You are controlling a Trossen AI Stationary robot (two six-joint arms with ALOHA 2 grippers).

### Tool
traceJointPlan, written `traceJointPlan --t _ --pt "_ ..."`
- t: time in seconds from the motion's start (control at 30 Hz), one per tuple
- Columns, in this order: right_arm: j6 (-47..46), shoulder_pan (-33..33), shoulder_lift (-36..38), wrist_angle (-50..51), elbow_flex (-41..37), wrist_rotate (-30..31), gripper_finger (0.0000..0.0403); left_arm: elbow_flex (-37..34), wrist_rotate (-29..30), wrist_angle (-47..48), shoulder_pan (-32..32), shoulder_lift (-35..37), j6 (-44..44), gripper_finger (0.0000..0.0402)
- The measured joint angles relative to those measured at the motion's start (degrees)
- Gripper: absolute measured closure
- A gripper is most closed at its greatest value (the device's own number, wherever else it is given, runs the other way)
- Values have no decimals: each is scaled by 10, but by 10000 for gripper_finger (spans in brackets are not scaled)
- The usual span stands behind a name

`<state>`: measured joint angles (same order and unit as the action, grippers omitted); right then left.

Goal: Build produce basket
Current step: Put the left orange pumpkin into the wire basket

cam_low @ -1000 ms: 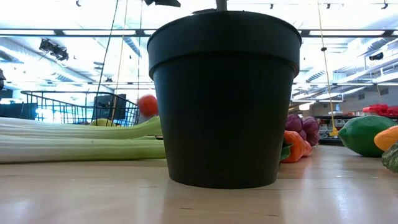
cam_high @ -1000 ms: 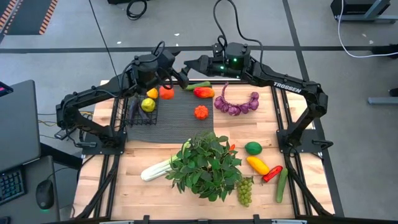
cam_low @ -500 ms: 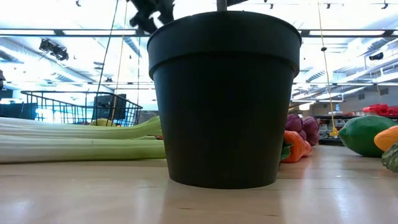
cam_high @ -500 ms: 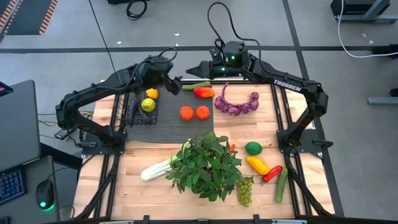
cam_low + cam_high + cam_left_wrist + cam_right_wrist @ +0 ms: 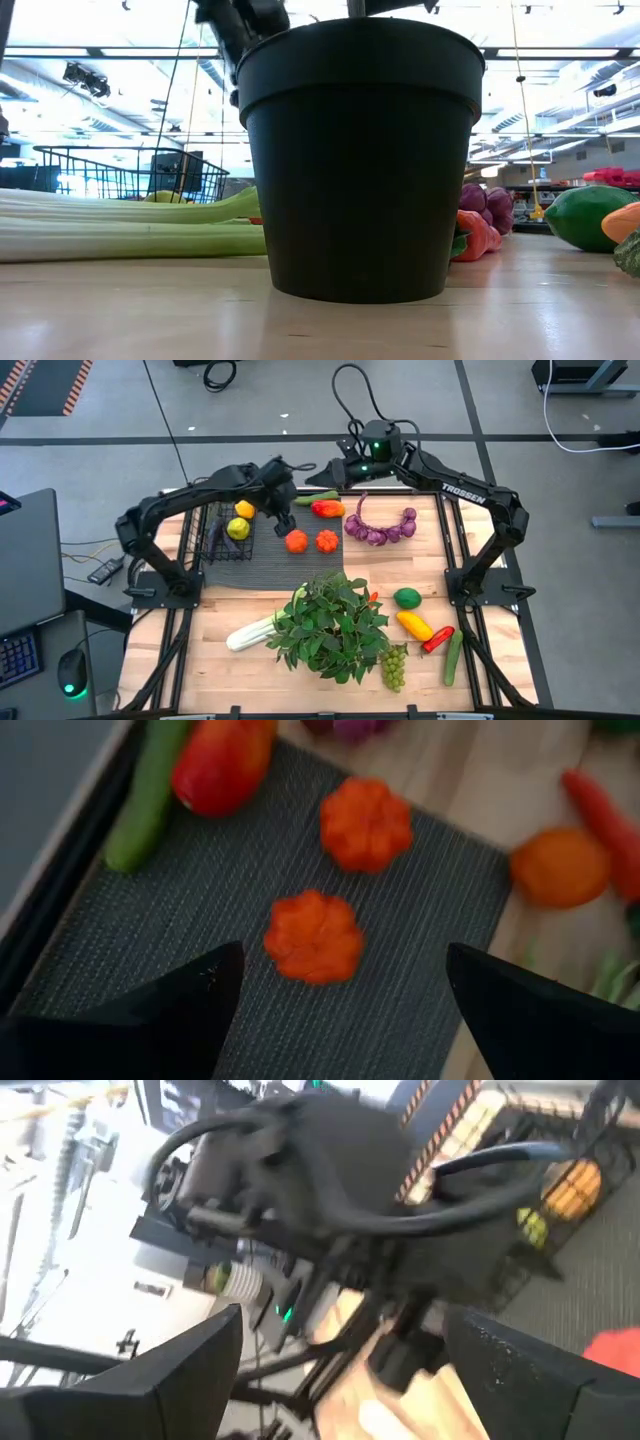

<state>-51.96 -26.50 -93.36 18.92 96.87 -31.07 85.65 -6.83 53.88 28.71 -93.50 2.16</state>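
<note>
Two orange ridged toy fruits (image 5: 314,936) (image 5: 366,823) lie side by side on the dark ribbed mat (image 5: 275,555). My left gripper (image 5: 340,1010) hangs open above the nearer one, tipped steeply down, touching nothing. The black wire basket (image 5: 226,536) stands on the mat's left end and holds a yellow-green fruit (image 5: 238,528) and a yellow one (image 5: 245,510). A red pepper (image 5: 328,508) and a green vegetable (image 5: 318,497) lie at the mat's far edge. My right gripper (image 5: 312,473) hovers open over the table's far edge, with nothing in it.
A purple bulb string (image 5: 380,528) lies right of the mat. The leafy potted plant (image 5: 330,622) fills the table's near middle, celery (image 5: 250,632) to its left. A lime (image 5: 407,598), yellow pepper (image 5: 414,625), red pepper (image 5: 437,639), cucumber (image 5: 454,657) and grapes (image 5: 395,667) lie near right.
My left gripper has sunk toward the mat and tipped from nearly level to steeply downward, staying open. One orange ridged fruit has gone from beside the basket's far right corner onto the mat, next to the other. My right gripper has turned a little.
</note>
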Motion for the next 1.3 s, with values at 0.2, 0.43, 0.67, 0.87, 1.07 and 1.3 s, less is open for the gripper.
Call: traceJointPlan --t 0.2,0.43,0.67,0.87,1.07,1.3 --pt "39 -6 25 98 0 1 56 0 -12 8 22 -53 20 47" --pt "72 -27 68 177 0 57 56 0 -78 8 53 -95 72 47" --pt "72 -42 93 178 0 111 56 0 -123 7 69 -138 80 47" --pt "78 -49 93 182 0 115 56 0 -109 17 63 -178 90 47" --pt "92 -48 93 186 0 117 55 0 -82 -3 64 -196 78 47" --pt "100 -56 92 187 0 118 55 0 -74 -12 50 -204 64 47"
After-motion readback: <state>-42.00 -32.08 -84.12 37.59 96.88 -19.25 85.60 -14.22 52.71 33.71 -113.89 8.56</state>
